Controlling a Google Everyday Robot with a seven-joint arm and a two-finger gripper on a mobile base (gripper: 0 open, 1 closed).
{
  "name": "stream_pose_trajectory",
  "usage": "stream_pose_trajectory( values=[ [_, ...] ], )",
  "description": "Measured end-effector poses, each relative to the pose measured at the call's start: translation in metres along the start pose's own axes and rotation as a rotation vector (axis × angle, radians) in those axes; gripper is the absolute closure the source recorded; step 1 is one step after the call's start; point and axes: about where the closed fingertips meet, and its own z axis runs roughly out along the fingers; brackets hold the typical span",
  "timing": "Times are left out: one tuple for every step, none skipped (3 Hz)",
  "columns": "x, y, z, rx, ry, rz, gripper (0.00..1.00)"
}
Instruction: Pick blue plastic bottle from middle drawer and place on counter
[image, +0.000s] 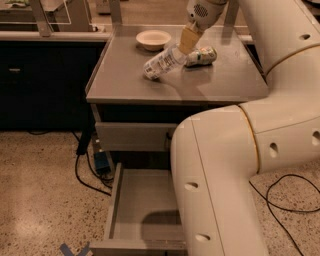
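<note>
The blue plastic bottle leans steeply over the counter, base to the left, cap end up to the right. My gripper reaches down from the top of the view and sits right at the bottle's cap end, which it hides. The middle drawer stands pulled open low down, its grey floor bare where it shows; my arm covers its right part.
A silver-and-green can lies on the counter just right of the bottle, and a white bowl stands behind it. My bulky white arm fills the right foreground. A closed drawer front sits above the open drawer. Cables run over the floor at left.
</note>
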Motion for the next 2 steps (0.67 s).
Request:
stream_pose_trajectory(
  values=[
    [-0.0069, -0.0067, 0.0055, 0.019, -0.021, 0.000, 0.73],
    [-0.0103, -0.0100, 0.0092, 0.027, -0.030, 0.000, 0.49]
  ],
)
